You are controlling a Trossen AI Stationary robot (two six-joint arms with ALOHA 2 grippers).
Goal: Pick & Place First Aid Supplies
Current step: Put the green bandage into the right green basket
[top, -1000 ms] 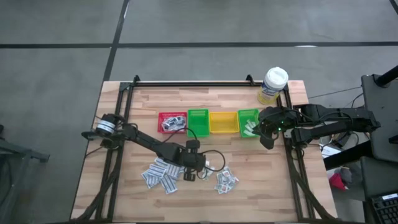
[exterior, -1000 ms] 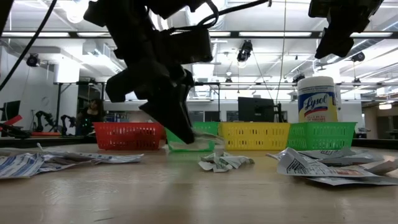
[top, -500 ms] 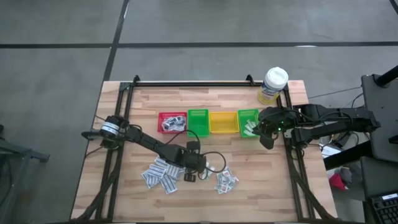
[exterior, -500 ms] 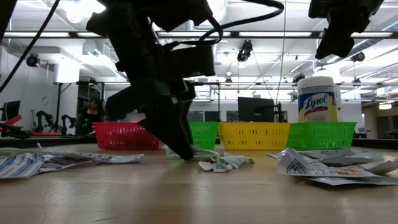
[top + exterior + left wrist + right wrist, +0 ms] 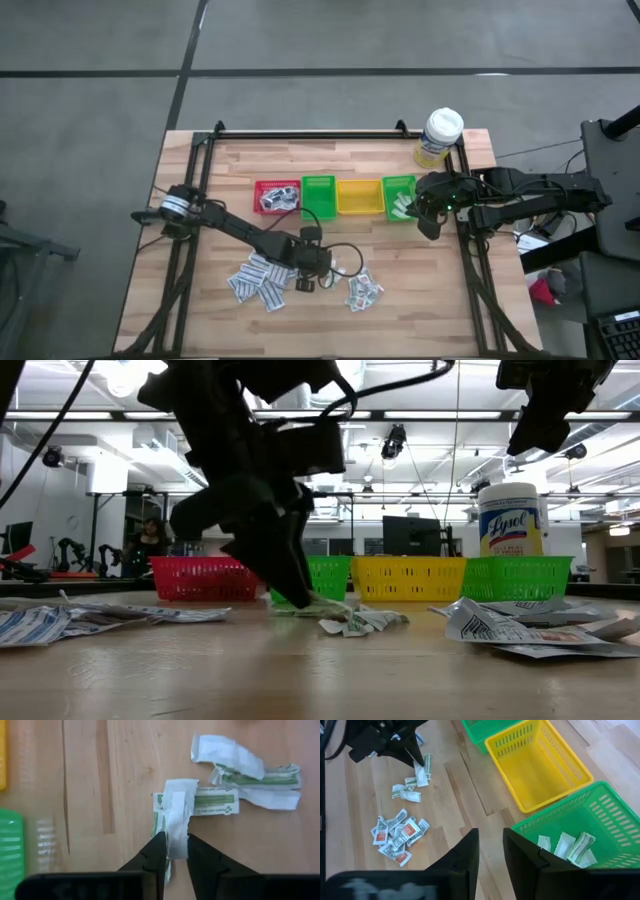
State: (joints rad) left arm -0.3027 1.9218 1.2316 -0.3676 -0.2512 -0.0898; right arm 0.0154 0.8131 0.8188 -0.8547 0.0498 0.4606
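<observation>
The first aid supplies are small white paper packets. One heap (image 5: pixel 258 280) lies left of my left gripper (image 5: pixel 305 284), another heap (image 5: pixel 364 291) to its right. My left gripper (image 5: pixel 172 851) points down at the table, open, its fingertips on either side of a white strip packet (image 5: pixel 177 815). That strip lies on the table across a green-printed packet (image 5: pixel 215 802). More packets lie in the red bin (image 5: pixel 277 196) and the right green bin (image 5: pixel 570 845). My right gripper (image 5: pixel 490 837) hangs open, with nothing between its fingers, above the near side of that bin. My left gripper comes from above, slanting down, with one fingertip (image 5: pixel 156 851) at each long edge of the white strip's near end (image 5: pixel 176 847). The strip lies flat on the table. Whether the fingers still touch it I cannot tell.
Four small bins stand in a row across the table's middle: red, green (image 5: pixel 318 197), yellow (image 5: pixel 359 196) and green (image 5: pixel 399 197). A white-capped bottle (image 5: pixel 438 137) stands at the far right corner. Crumpled packets (image 5: pixel 250 775) lie just beyond the strip. Bare wood lies near the front edge.
The strip packet, held at my left gripper's fingertips just above the table a second ago, now lies on the table. The fingers have spread apart around it. The arm has kept its place. My right gripper has kept still.
</observation>
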